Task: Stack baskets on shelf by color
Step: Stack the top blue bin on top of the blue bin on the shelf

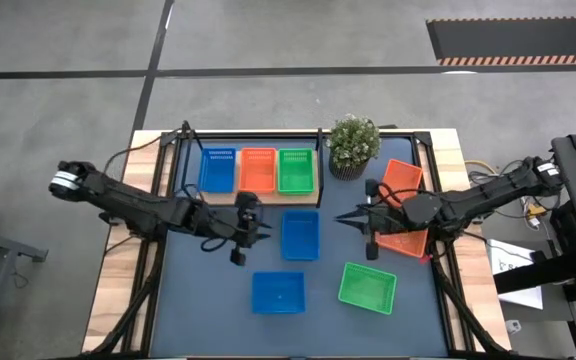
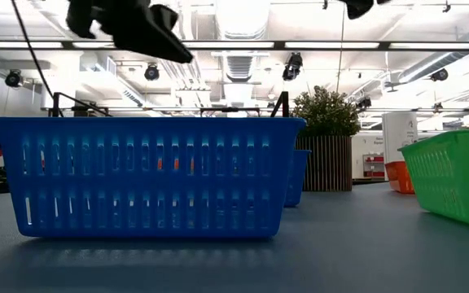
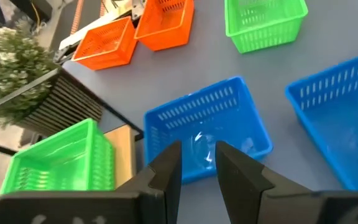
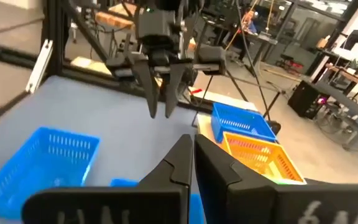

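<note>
My left claw (image 1: 266,229) hangs over the tabletop (image 1: 208,300), with bare tabletop under it. Right in front of its tips sits a blue basket (image 1: 300,236), low enough to pass over. Beside it, the shelf (image 1: 325,185) is full with a blue, an orange and a green basket side by side. My right claw (image 1: 344,219) points at my left claw from the other side of that blue basket, tips pressed together. Behind it two orange baskets (image 1: 403,178) crowd the edge. A plant (image 1: 353,144) stands near it. Another blue basket (image 1: 278,293) and a green basket (image 1: 368,287) sit farther off, with gaps between.
</note>
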Controlling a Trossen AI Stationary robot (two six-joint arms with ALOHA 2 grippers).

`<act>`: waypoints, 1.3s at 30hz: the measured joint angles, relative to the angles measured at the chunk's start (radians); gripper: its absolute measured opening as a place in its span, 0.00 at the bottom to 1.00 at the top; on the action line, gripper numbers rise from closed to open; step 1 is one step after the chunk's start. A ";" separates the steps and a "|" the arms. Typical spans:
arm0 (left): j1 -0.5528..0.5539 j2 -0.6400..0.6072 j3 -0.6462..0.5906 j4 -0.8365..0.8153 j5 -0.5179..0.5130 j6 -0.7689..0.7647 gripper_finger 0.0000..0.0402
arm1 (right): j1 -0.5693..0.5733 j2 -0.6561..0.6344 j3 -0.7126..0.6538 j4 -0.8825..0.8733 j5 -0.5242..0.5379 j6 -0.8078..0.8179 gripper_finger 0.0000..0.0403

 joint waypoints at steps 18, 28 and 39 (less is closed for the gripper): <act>0.008 -0.185 -0.155 0.100 0.002 0.212 0.20 | 0.003 0.245 0.143 -0.285 -0.004 0.465 0.02; 0.004 -0.128 -0.157 0.322 0.024 0.060 0.20 | 0.003 0.354 0.109 -0.073 -0.012 0.177 0.02; -0.001 0.011 -0.158 0.547 0.039 -0.080 0.20 | -0.085 0.317 0.017 0.259 -0.209 -0.173 0.02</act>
